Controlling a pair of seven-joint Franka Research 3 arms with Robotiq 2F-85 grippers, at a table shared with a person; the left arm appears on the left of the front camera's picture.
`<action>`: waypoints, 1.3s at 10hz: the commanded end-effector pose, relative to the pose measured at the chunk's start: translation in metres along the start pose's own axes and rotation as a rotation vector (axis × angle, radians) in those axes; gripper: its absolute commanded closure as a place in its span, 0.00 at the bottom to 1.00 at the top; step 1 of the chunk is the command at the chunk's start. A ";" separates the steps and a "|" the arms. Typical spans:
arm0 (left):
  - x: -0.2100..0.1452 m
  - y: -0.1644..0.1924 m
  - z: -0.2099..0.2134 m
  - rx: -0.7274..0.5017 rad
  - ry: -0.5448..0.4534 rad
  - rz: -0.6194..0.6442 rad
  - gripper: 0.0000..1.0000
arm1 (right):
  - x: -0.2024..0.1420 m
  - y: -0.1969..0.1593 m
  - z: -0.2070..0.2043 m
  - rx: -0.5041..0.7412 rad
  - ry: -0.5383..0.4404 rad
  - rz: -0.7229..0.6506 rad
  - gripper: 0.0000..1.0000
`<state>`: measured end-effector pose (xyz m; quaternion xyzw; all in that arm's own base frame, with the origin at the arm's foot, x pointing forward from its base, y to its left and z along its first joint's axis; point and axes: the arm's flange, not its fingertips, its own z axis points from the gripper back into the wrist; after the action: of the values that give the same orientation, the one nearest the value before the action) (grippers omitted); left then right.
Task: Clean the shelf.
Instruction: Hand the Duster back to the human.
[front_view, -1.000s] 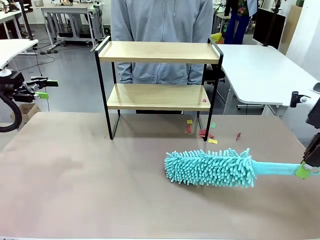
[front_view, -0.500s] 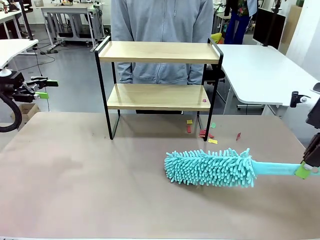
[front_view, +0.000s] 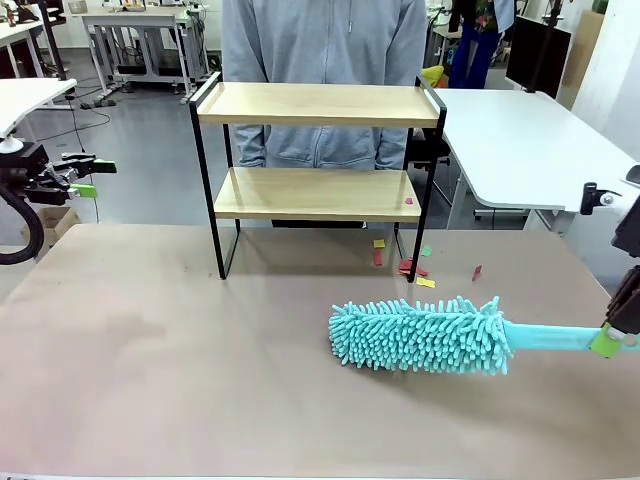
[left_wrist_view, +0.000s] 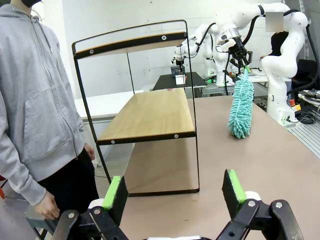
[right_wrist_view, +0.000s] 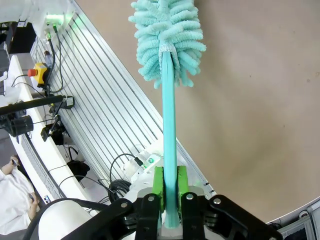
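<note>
Front view: the two-tier wooden shelf in a black metal frame (front_view: 315, 150) stands at the bench's far edge; the fluffy turquoise duster (front_view: 420, 336) is held up crosswise nearer, handle toward the right gripper (front_view: 612, 340).

Left wrist view: left gripper (left_wrist_view: 175, 192) gapes, empty, farther away.

Right wrist view: right gripper (right_wrist_view: 169, 186) clamps the handle.

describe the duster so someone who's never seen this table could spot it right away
Start at the two-tier wooden shelf at the far side of the brown table. Come toward the robot and to its right: the duster is held in the air there, its handle clamped in the right gripper. It is the one fluffy turquoise thing, far larger than the paper scraps nearby.
</note>
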<state>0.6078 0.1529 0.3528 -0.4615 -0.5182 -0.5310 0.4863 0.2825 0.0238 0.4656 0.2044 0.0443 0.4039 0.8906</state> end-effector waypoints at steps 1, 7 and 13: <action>0.003 -0.002 0.000 0.000 -0.003 -0.005 0.00 | 0.001 0.002 0.001 0.004 -0.011 -0.011 0.86; 0.040 -0.042 -0.024 -0.015 0.029 -0.011 0.00 | 0.025 -0.009 0.038 0.003 -0.090 0.167 0.86; 0.089 -0.162 -0.096 0.031 0.032 0.132 0.00 | 0.092 -0.041 0.082 0.048 -0.211 0.484 0.86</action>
<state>0.4582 0.0624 0.4158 -0.4825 -0.4797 -0.5141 0.5223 0.3753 0.0438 0.5245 0.2477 -0.0808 0.5736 0.7766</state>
